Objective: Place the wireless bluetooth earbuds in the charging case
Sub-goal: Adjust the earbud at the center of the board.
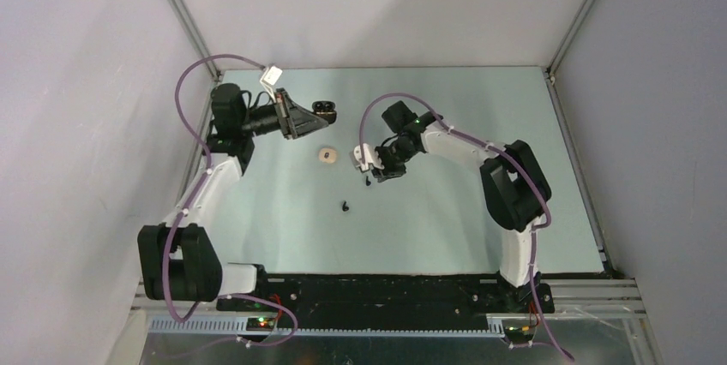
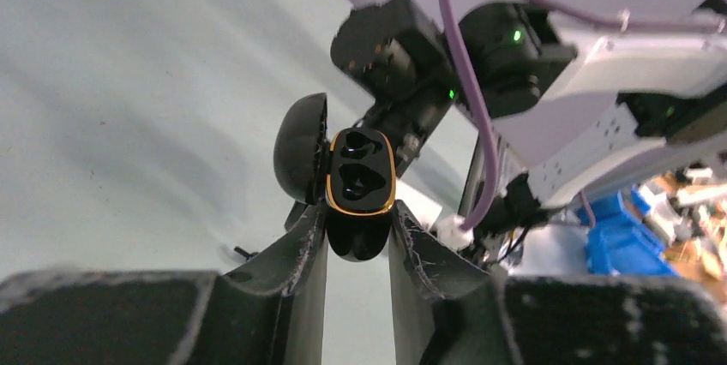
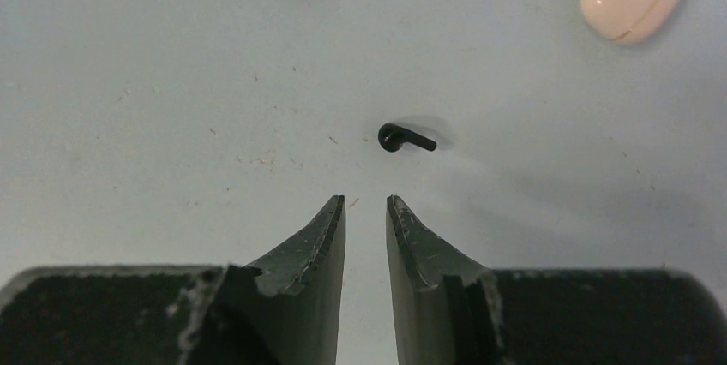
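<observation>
Left wrist view, left gripper clamping open charging case, right gripper parted, empty

My left arm and right arm both show white link shells between chunky black joint housings. A purple cable trails along each, and the left one's meets a white connector. Green lights glow on the right wrist. The right gripper has dark wedge fingers, scuffed pale along the edges.
</observation>
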{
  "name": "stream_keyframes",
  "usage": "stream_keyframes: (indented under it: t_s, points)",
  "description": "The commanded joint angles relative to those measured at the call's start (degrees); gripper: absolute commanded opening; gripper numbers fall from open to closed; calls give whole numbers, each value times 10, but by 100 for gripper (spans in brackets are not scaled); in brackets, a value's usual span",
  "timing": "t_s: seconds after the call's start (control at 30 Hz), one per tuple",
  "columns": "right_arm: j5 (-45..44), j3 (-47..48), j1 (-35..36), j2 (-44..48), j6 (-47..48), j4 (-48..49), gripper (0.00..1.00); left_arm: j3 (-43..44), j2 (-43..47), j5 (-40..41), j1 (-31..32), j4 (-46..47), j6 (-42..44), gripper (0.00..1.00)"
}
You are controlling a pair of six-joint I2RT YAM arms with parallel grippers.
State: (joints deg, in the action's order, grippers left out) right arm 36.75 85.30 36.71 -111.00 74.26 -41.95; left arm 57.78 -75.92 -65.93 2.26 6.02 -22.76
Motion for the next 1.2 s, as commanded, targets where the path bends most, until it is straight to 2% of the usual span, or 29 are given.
stream_keyframes:
  t_s: [0.0, 0.47, 0.8, 1.17]
  points:
    - [-23, 34, 16, -20, 92, -8, 30, -32, 36, 43, -15, 195, -176, 0]
    - [-63, 55, 41, -73, 190, -6, 42, -67, 71, 25, -18, 198, -161, 0]
    - [-76, 76, 44, -98, 219, -19, 45, -77, 77, 28, -20, 198, -162, 0]
    - [-80, 85, 56, -117, 234, -34, 42, -88, 79, 29, -20, 197, -162, 0]
